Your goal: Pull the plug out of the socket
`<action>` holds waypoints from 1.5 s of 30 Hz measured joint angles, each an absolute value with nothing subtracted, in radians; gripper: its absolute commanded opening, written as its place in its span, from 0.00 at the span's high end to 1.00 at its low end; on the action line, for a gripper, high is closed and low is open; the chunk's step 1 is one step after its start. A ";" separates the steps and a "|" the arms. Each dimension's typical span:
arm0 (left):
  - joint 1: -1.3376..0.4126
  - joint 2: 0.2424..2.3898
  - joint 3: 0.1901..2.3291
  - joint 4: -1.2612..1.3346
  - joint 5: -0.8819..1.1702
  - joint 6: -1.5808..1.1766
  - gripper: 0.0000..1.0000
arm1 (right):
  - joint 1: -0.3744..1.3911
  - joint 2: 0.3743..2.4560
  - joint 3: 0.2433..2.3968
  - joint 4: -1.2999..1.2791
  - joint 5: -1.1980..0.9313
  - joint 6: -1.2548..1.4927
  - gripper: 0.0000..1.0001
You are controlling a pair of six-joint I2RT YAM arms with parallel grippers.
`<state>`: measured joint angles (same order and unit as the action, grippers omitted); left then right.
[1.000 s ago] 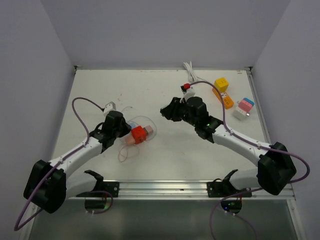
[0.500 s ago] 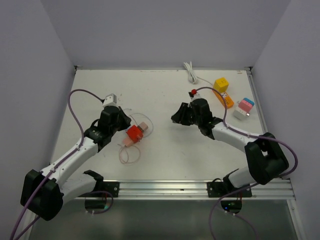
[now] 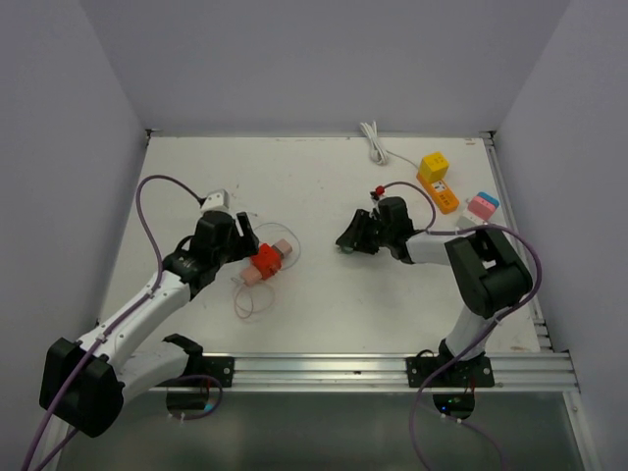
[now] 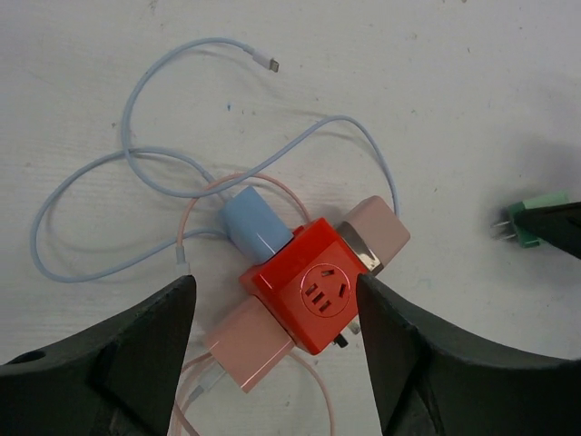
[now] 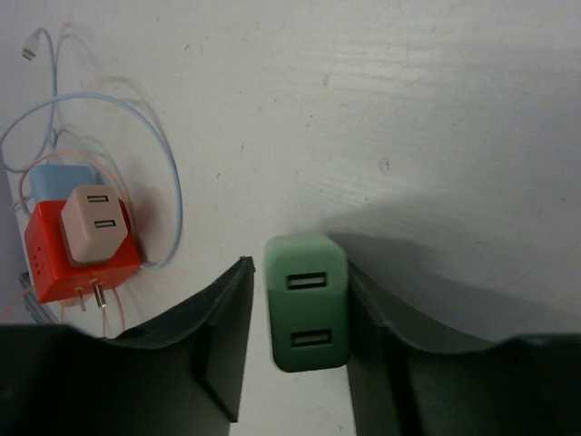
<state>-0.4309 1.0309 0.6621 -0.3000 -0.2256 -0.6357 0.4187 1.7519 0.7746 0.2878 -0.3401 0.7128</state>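
Observation:
The red socket cube (image 4: 309, 295) lies on the table below and beyond the fingers of my left gripper (image 4: 272, 286), which is open. A blue plug (image 4: 254, 227) and two pink plugs (image 4: 374, 232) (image 4: 250, 343) sit in its faces; the top face shows bare holes. In the top view the cube (image 3: 265, 262) lies just right of the left gripper (image 3: 253, 255). The green plug (image 5: 307, 304) sits apart from the socket, between the jaws of my right gripper (image 5: 298, 272) (image 3: 348, 238). A thin gap shows at the left finger. Its prongs (image 4: 501, 229) show in the left wrist view.
Light blue and pink cables (image 4: 136, 173) loop around the cube. At the back right are a yellow cube (image 3: 435, 164), an orange strip (image 3: 444, 196) and a pink, blue and white cube (image 3: 479, 211). A white cable (image 3: 376, 142) lies by the back wall.
My left gripper has opened off the red cube and backed slightly away. The right gripper has carried the green plug away from the cube to mid-table and eased its jaws.

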 measured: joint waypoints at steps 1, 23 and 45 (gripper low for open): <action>-0.431 1.030 0.662 -0.307 -0.220 -0.624 0.18 | 0.406 1.755 0.776 0.293 -0.342 0.714 0.45; -0.476 1.274 0.910 -0.503 -0.037 -0.291 0.07 | 0.371 1.371 0.768 0.080 -0.178 0.495 0.13; -0.532 1.596 1.127 -0.617 0.008 -0.030 0.19 | 0.395 1.347 0.695 0.179 -0.273 0.443 0.13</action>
<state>-0.5316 1.5959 1.1271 -0.6167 0.0082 -0.0296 0.3946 1.3472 0.6949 0.1787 -0.2726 0.4431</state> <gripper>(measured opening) 0.794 0.869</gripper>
